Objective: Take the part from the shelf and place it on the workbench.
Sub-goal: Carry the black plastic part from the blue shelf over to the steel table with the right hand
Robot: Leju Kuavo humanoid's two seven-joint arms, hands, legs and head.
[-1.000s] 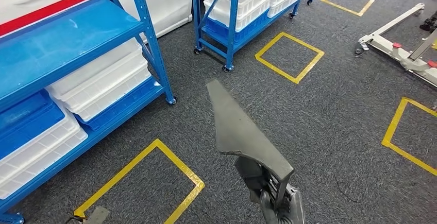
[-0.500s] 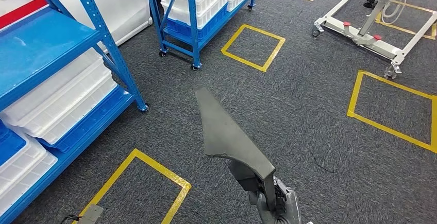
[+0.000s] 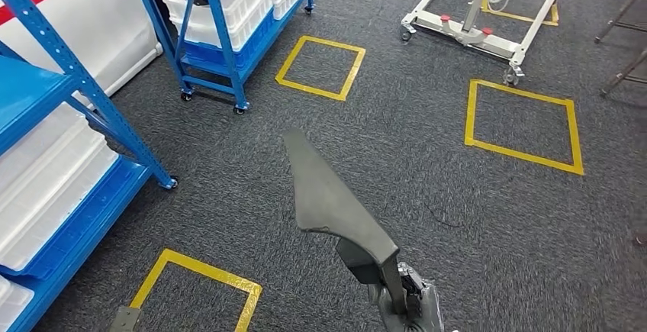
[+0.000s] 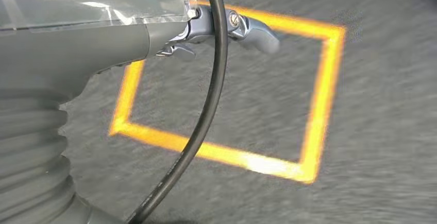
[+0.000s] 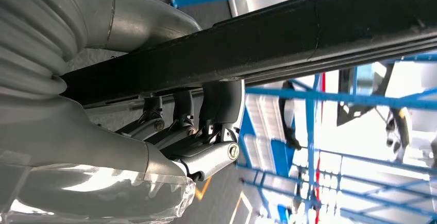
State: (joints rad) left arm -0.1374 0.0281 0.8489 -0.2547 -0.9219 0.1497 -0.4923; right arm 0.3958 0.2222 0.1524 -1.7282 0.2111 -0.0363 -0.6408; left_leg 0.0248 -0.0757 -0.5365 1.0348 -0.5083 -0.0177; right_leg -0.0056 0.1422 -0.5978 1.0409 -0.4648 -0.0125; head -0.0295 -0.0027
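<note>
- One part (image 3: 328, 195): a long, dark grey, wedge-shaped panel, narrow at its far tip and wider toward the robot, carried in the air above the floor (image 3: 458, 217). In the right wrist view it runs across as a black bar (image 5: 288, 38).
- Right hand (image 3: 400, 294): grips the near, wide end of the part from below. The right wrist view shows its fingers (image 5: 206, 116) curled up against the underside of the part, with the thumb on the other side.
- Left hand (image 4: 221, 26): hangs low over the floor with nothing in it. Its fingers (image 4: 252, 28) are seen only in part, but they are spread open. A black cable (image 4: 206, 105) crosses in front of it.
- Floor: dark grey carpet marked with several yellow tape squares, one near the robot's feet (image 3: 198, 286) and one just beyond the tip of the part (image 3: 320, 66).
- Two blue shelf racks: a near rack (image 3: 69, 118) with white bins (image 3: 38, 187) at the floor's left edge, and a wheeled rack (image 3: 229, 34) with white crates farther off.
- One white wheeled frame (image 3: 465, 30) with red knobs, near the floor's far edge.
</note>
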